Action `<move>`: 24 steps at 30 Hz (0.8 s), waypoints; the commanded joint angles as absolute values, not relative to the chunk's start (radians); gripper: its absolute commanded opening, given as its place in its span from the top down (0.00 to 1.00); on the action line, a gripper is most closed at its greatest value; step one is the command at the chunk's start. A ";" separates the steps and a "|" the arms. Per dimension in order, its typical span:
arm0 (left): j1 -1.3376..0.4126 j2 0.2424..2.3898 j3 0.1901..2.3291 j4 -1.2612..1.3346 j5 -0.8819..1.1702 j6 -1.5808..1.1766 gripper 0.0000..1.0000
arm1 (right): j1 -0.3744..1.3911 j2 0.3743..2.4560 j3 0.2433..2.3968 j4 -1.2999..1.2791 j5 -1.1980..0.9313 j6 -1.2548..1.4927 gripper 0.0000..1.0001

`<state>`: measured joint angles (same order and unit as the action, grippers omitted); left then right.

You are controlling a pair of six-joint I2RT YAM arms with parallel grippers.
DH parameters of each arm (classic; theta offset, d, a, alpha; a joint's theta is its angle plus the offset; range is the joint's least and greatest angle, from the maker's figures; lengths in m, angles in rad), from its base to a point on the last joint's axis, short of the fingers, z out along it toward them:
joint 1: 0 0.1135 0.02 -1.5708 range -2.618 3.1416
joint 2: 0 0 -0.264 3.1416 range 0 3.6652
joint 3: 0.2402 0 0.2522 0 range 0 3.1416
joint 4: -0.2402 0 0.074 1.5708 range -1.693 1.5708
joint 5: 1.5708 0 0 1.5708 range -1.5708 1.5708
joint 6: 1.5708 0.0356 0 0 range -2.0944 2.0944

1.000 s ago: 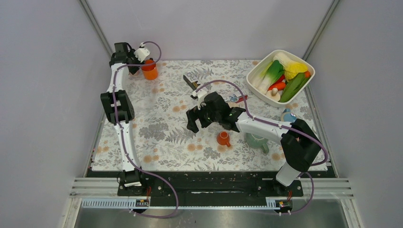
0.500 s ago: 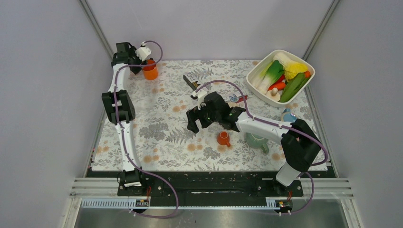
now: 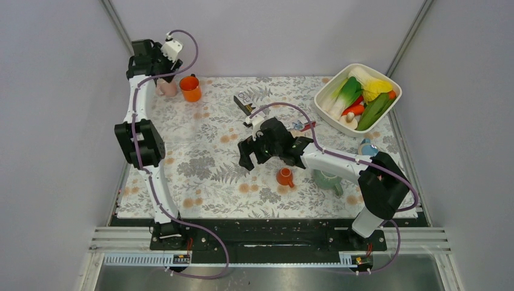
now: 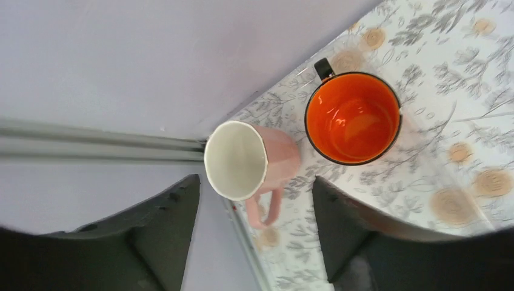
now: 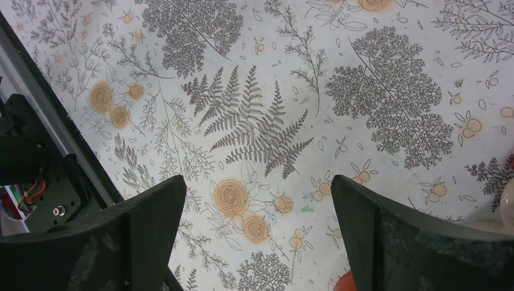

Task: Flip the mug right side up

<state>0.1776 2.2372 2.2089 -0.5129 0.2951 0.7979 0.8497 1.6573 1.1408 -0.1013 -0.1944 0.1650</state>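
The pink mug [image 4: 279, 160] stands right side up at the far left corner of the flowered tablecloth, white inside facing up, handle toward the table edge. In the top view the pink mug [image 3: 166, 88] sits just left of an orange mug [image 3: 191, 89]. My left gripper [image 4: 255, 182] hangs open above it, fingers apart on either side and not touching; from above the left gripper [image 3: 155, 65] is over the corner. My right gripper [image 5: 257, 180] is open over bare cloth at mid-table, holding nothing, seen from above as the right gripper [image 3: 245, 159].
The orange mug [image 4: 353, 118] stands upright right beside the pink one. The wall and a metal rail [image 4: 97, 147] run close behind. A small orange cup [image 3: 284, 176], a green mug [image 3: 328, 180], a small box [image 3: 244, 100] and a white bin [image 3: 322, 91] of vegetables lie further right.
My left gripper has opened wider and risen back toward the corner, uncovering the pink mug that it hid before. The right arm has not moved.
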 commanded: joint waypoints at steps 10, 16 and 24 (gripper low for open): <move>0.227 2.209 2.069 -0.547 0.161 0.727 0.89 | 0.841 1.575 1.074 -0.045 -0.155 0.137 0.00; 0.232 2.349 2.203 -0.535 0.127 0.722 0.89 | 0.838 1.567 1.060 -0.045 -0.144 0.137 0.01; 0.237 2.406 2.211 -0.478 0.082 0.757 0.91 | 0.832 1.567 1.059 -0.046 -0.133 0.139 0.01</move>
<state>0.2249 2.4187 2.1857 -0.5632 0.1287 0.7361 0.8421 1.6112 1.0561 -0.0753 -0.1577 0.1524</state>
